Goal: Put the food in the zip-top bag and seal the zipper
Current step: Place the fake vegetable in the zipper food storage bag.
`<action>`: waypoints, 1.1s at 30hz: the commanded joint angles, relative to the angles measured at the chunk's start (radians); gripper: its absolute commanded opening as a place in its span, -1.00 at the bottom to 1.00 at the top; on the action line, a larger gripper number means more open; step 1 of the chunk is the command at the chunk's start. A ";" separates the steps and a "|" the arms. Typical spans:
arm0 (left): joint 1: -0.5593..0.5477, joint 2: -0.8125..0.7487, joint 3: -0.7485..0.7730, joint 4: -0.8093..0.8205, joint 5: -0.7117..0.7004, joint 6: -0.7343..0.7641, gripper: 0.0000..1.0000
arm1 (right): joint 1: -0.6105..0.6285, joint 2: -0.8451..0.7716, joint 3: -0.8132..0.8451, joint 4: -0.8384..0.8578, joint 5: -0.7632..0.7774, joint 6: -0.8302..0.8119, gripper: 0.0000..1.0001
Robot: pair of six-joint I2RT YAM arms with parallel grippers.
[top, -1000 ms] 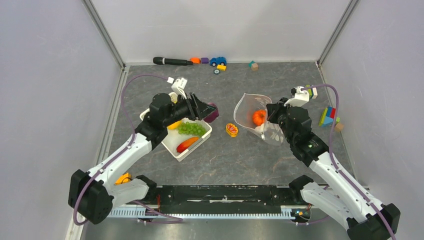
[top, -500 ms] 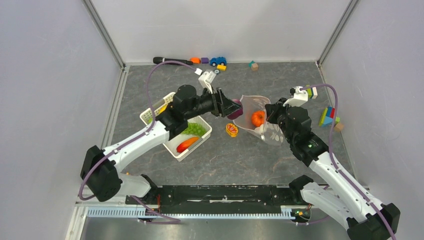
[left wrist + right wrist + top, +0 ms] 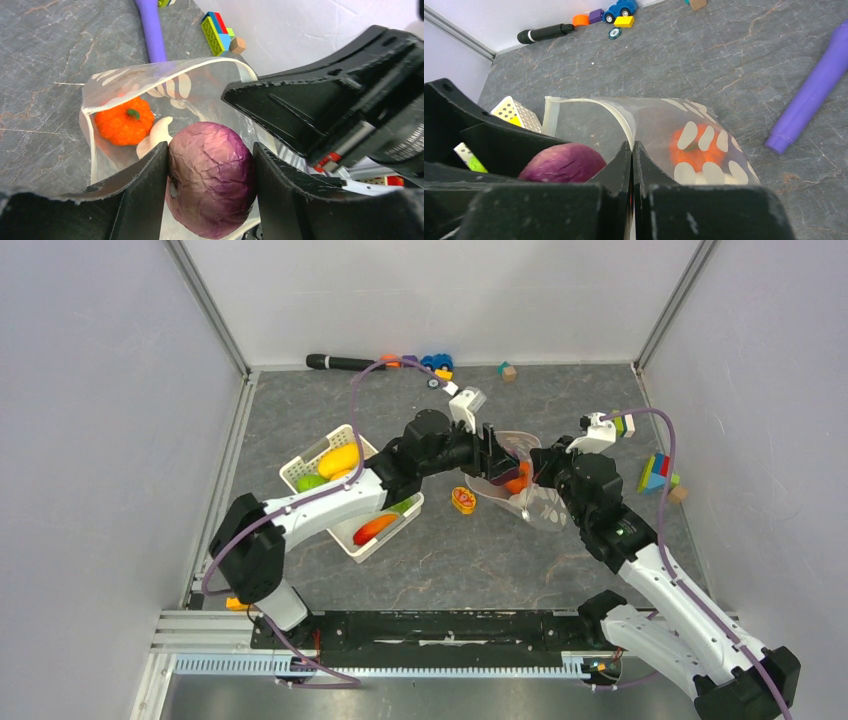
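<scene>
Only lettering I can spot is some small white print on the black housing of the right claw [image 3: 633,150], at the 3 o'clock edge of the left wrist view, and it's too blurry to read. The white marks on the zip-top bag [image 3: 125,80] are just petal-like shapes.

The left claw [image 3: 210,160] is roughly half open and gripping the purple onion [image 3: 210,185], one finger on each side, right at the bag's mouth. The right claw is clamped tight on the bag's rim, holding the mouth up and open.

Inside the bag the orange pumpkin [image 3: 124,121] sits at 10 o'clock from the onion, with the white garlic [image 3: 156,134] touching it. From above, the bag is at 3 o'clock from the white basket [image 3: 300,468], which holds the yellow mango [image 3: 338,458] and red chili [image 3: 374,528].
</scene>
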 commanded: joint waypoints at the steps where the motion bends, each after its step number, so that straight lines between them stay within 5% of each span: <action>1: -0.025 0.044 0.079 -0.014 -0.071 0.072 -0.35 | 0.002 -0.015 0.013 0.038 -0.010 0.000 -1.00; 10: -0.080 0.097 0.109 -0.073 -0.213 0.123 0.00 | 0.001 -0.019 0.010 0.038 0.005 -0.001 -1.00; 17: -0.104 0.091 0.130 -0.113 -0.228 0.146 0.97 | 0.002 -0.023 0.010 0.037 0.009 -0.002 -1.00; 33: -0.127 -0.054 0.097 -0.195 -0.242 0.148 0.99 | 0.002 -0.040 0.007 0.036 0.007 -0.003 -1.00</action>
